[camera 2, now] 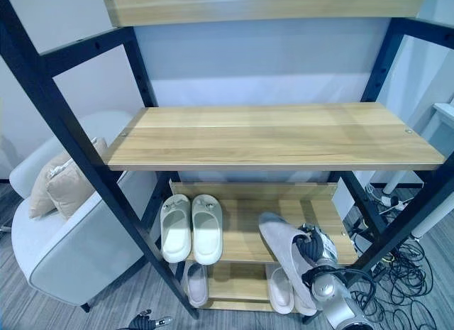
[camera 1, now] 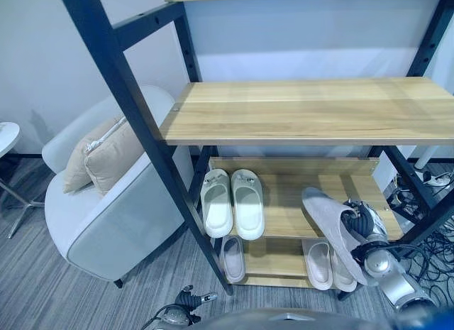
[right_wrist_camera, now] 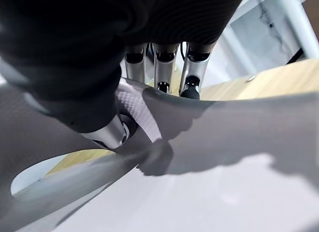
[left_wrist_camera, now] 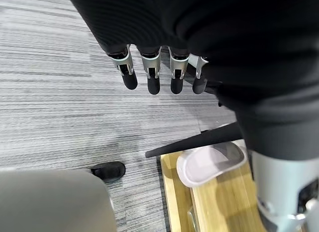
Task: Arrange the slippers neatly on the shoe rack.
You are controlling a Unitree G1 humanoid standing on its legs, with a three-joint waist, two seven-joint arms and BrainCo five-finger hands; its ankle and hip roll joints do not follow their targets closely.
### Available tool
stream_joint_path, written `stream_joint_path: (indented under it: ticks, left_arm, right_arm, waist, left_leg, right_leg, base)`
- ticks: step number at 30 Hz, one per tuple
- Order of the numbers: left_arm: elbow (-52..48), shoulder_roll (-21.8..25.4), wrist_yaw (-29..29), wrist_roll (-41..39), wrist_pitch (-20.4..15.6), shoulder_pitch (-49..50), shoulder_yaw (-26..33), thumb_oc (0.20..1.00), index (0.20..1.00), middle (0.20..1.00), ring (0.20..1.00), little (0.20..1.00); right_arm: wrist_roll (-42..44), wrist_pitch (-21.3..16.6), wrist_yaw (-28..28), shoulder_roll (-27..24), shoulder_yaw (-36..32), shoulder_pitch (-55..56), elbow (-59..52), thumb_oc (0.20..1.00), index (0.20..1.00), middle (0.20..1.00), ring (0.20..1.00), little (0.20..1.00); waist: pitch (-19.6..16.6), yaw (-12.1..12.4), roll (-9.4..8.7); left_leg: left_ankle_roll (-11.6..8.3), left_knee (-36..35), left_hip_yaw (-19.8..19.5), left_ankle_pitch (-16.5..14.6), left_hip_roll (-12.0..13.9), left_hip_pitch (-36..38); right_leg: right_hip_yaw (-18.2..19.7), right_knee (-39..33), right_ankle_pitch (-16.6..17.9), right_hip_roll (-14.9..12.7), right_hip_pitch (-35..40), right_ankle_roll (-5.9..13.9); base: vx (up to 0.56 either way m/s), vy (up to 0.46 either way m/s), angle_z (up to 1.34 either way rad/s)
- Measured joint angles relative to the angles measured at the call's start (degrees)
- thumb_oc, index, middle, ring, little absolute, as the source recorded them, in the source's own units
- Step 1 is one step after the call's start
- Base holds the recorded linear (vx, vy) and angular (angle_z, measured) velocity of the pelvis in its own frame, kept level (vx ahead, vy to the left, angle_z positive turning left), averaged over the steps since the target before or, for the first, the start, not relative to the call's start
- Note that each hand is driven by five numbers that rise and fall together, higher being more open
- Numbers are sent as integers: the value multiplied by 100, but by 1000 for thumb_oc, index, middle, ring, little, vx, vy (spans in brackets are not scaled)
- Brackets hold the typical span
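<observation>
**Grey slipper held at the middle shelf, right end**

No readable writing is visible. The right hand [camera 1: 363, 223] has its fingers [right_wrist_camera: 192, 75] and thumb curled round a grey soft slipper [camera 1: 328, 220], held tilted above the right end of the wood-and-black-frame shoe rack's [camera 1: 312, 110] middle shelf. A white pair of slippers [camera 1: 233, 201] lies at that shelf's left end. The left hand [left_wrist_camera: 159, 67] hangs over grey carpet, fingers straight and apart, holding nothing.

Shoe rack [camera 1: 142, 124]: dark metal frame, wooden shelves. Upper shelf [camera 1: 312, 106] bare. Middle shelf [camera 1: 291, 202] carries a pair of white slippers [camera 1: 232, 201] side by side at 9 o'clock. Bottom shelf [camera 1: 273, 262] carries one slipper [camera 1: 232, 259] at 9 o'clock, a pair [camera 1: 328, 265] at 3 o'clock.
</observation>
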Motion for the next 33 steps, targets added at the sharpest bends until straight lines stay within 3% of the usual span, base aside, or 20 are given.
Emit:
stream_joint_path:
  ticks: [1, 2, 3, 4, 5, 6, 8, 12, 18, 20, 21, 22, 24, 25, 28, 31, 33]
  left_arm:
    - [29, 24, 1, -3, -25, -253, 82, 1000, 1000, 1000, 1000, 1000]
    - [85, 14, -2, -112, -34, -321, 155, 1000, 1000, 1000, 1000, 1000]
    - [116, 0, 3, -163, -34, -311, 191, 1000, 1000, 1000, 1000, 1000]
    - [137, -56, -1, -162, -36, -154, 175, 1000, 1000, 1000, 1000, 1000]
    - [196, -104, -9, -151, -32, -110, 116, 1000, 1000, 1000, 1000, 1000]
    - [420, -255, -11, -99, -25, -149, 112, 1000, 1000, 1000, 1000, 1000]
    - [561, -332, -48, 37, -12, -135, 60, 1000, 1000, 1000, 1000, 1000]
    - [510, -88, -61, 206, -11, -141, -104, 1000, 1000, 1000, 1000, 1000]
    - [478, -12, -193, 573, -62, -93, -113, 1000, 1000, 1000, 1000, 1000]
    - [438, 64, -271, 584, -141, -189, -103, 1000, 1000, 1000, 1000, 1000]
    - [319, 99, -265, 582, -150, -230, -23, 1000, 1000, 1000, 1000, 1000]
    - [242, 143, -266, 577, -154, -237, -20, 1000, 1000, 1000, 1000, 1000]
    - [153, 230, -264, 582, -169, -235, -8, 1000, 1000, 1000, 1000, 1000]
    - [156, 236, -262, 583, -176, -247, 1, 1000, 1000, 1000, 1000, 1000]
    - [101, 317, -251, 568, -255, -285, -10, 1000, 1000, 1000, 1000, 1000]
    - [-253, 490, -127, 458, -303, -499, -85, 1000, 1000, 1000, 1000, 1000]
    - [-823, 684, -40, -27, -380, -482, 20, 1000, 1000, 1000, 1000, 1000]
  right_arm:
    - [14, -32, -62, 9, -36, -83, -62, 200, 200, 200, 200, 200]
    - [2, -21, -51, 2, -66, -96, -244, 200, 200, 200, 200, 200]
    - [-39, -25, -40, 2, -147, 65, -702, 200, 200, 200, 200, 200]
    - [-120, -72, -47, -3, -260, 122, -938, 200, 200, 200, 200, 200]
    - [-141, -96, -50, -2, -371, 183, -974, 200, 200, 200, 200, 200]
    - [-289, -80, -51, -84, -666, 223, -907, 200, 200, 200, 200, 200]
    - [-338, -27, -51, -183, -732, 238, -693, 200, 200, 200, 200, 200]
    - [-340, -2, -2, 92, -590, 330, -565, 200, 200, 200, 200, 200]
    - [-725, 10, 10, 118, -417, 370, -838, 200, 200, 200, 200, 200]
    - [-1013, -130, -3, 105, -391, 352, -1264, 200, 200, 200, 200, 200]
    - [-1068, -181, 4, 56, -392, 464, -1302, 200, 200, 200, 200, 200]
    - [-1157, -193, 11, 14, -391, 574, -1353, 200, 200, 200, 200, 200]
    - [-1292, -257, 26, 4, -399, 702, -1370, 200, 200, 200, 200, 200]
    - [-1352, -296, 35, -30, -397, 749, -1376, 200, 200, 200, 200, 200]
    - [-1371, -350, 65, -294, -211, 755, -1392, 200, 200, 200, 200, 200]
    - [-1363, -430, 75, -624, 25, 499, -1460, 200, 200, 200, 200, 200]
    - [-1278, -431, 133, -622, 243, 94, -1424, 200, 200, 200, 200, 200]
  waist:
    - [352, 28, -202]
    - [509, -12, -362]
    - [505, -44, -446]
    - [489, -157, -396]
    - [462, -233, -284]
    - [456, -350, -14]
    - [461, -348, 166]
    - [380, -332, -81]
    - [324, -305, -254]
    - [585, -213, -258]
    - [664, -181, -294]
    - [685, -129, -329]
    - [689, -17, -439]
    - [763, -19, -372]
    - [928, -27, -368]
    - [1349, -76, -385]
    - [1561, -23, -475]
  left_leg:
    - [-291, 228, 24, 348, -103, -328]
    - [-103, 677, 391, -46, -92, -441]
    - [206, 1534, 1010, -880, 101, -272]
    - [182, 1504, 1161, -1216, 248, 210]
    - [158, 1075, 1041, -1320, 284, 636]
    - [301, -82, 929, -1272, 274, 1303]
    - [417, -539, 991, -1244, 285, 1614]
    - [724, -592, 1276, -1124, -142, 1594]
    - [913, -378, 1517, -1102, -409, 1466]
    - [1045, 33, 1705, -1243, -364, 1237]
    - [1081, 292, 1558, -1372, -352, 1081]
    - [1064, 439, 1505, -1401, -338, 939]
    - [925, 581, 1438, -1422, -329, 778]
    - [877, 935, 1318, -1498, -228, 539]
    - [685, 1774, 1213, -1714, -36, -59]
    - [588, 3166, 944, -2163, 100, -1246]
    - [536, 3807, 824, -2297, 173, -2124]
  right_leg:
    - [-174, 36, 103, -127, -92, -108]
    - [-274, -74, 236, -203, -128, -178]
    - [-304, -90, 262, -250, -53, -217]
    - [-272, -58, 263, -194, -30, -216]
    - [-239, -6, 278, -137, -68, -184]
    - [-278, 233, 207, -90, -214, -76]
    - [-223, 568, 138, -92, -380, 31]
    - [93, 873, 146, -504, -681, 328]
    - [282, 1036, 426, -718, -941, 590]
    - [135, 1691, 374, -871, -1261, 750]
    - [324, 2138, 154, -943, -1278, 661]
    - [485, 2234, -42, -955, -1238, 685]
    - [423, 1854, -252, -963, -1002, 541]
    - [303, 1644, -294, -902, -896, 593]
    - [202, 2331, -491, -752, -1377, 411]
    - [92, 3477, -920, -760, -2337, 270]
    - [46, 4029, -1018, -728, -3174, 194]
  base:
    - [-175, 133, 43]
    - [-90, 178, 48]
    - [-30, 230, 31]
    - [-12, 240, 14]
    - [-19, 311, 20]
    - [5, 254, 13]
    - [-1, 235, -7]
    - [-22, 158, -30]
    - [-86, 110, -19]
    - [-53, 14, -22]
    - [13, -66, 33]
    - [28, -96, 36]
    - [-34, -95, 22]
    - [-79, -79, 32]
    - [-184, -85, 20]
    - [-165, -73, 27]
    - [-171, -92, 15]
